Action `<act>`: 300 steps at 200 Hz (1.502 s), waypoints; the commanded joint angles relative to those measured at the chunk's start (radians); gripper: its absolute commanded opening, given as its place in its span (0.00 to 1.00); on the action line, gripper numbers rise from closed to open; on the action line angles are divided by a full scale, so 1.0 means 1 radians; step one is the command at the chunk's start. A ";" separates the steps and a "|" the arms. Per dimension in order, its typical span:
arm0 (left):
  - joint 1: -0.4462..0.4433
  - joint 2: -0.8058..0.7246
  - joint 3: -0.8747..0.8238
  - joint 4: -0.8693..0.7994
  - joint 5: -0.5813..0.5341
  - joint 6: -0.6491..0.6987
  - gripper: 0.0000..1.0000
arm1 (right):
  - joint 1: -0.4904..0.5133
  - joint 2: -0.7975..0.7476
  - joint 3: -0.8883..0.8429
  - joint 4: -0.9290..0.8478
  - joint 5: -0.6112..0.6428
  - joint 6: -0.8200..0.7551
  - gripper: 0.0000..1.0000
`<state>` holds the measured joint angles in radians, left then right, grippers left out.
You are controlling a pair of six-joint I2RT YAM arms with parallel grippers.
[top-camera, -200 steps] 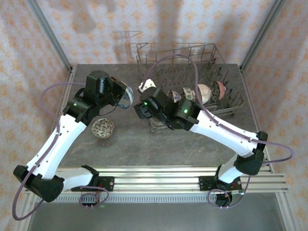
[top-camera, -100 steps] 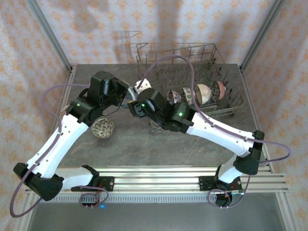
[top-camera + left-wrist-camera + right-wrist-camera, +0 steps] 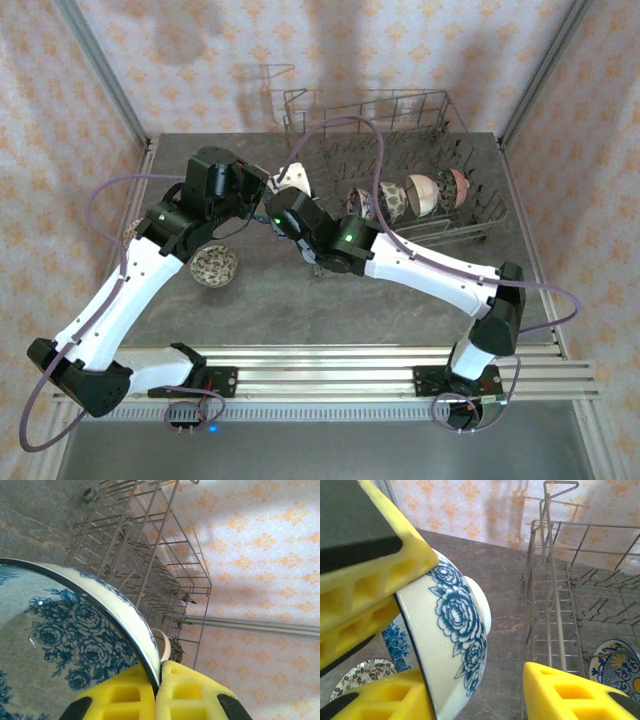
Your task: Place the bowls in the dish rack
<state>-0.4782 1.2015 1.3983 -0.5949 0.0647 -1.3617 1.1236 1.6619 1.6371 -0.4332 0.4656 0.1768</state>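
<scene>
Well, nearest to me on the grey worktop (image 3: pixel 270 305) sits a brown speckled bowl (image 3: pixel 214 265), upright, left of centre in the overhead view and just beside my left arm (image 3: pixel 120 290). Past it, near the middle of that view, my two hands meet at the left end of the dish rack (image 3: pixel 390 150).

My left hand (image 3: pixel 159 672) is clenched on the rim of a blue floral bowl (image 3: pixel 60 645). In its wrist view the yellow fingers (image 3: pixel 120 697) pinch the edge from both faces at the bottom of the frame. The bowl is tipped on edge, clear of the worktop.

In the right wrist view the same bowl sits centre-left, and my right hand (image 3: pixel 475 677) is released around it. The lower-left finger looks to lie against the bowl's inside, while the lower-right one stands apart from it.

Beyond, the grey wire rack takes the upper right of the overhead view. Four bowls stand on edge in a row among its tines: a blue-and-yellow bowl (image 3: pixel 358 203), a brown patterned bowl (image 3: pixel 392 198), a cream bowl (image 3: pixel 424 192) and a pinkish-red bowl (image 3: pixel 459 185).
</scene>
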 commanded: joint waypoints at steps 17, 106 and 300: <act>-0.010 -0.017 0.016 0.057 -0.047 -0.033 0.00 | 0.006 0.017 -0.042 0.105 0.074 0.025 0.44; -0.014 -0.005 0.016 0.063 -0.025 -0.038 0.00 | 0.012 0.056 -0.045 0.122 0.203 0.068 0.24; -0.013 -0.020 0.050 0.180 0.135 0.043 0.82 | -0.045 -0.009 0.055 -0.027 0.323 0.200 0.00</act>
<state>-0.4911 1.1973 1.3987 -0.4477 0.1703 -1.3678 1.1194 1.7252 1.6371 -0.4385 0.7650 0.3294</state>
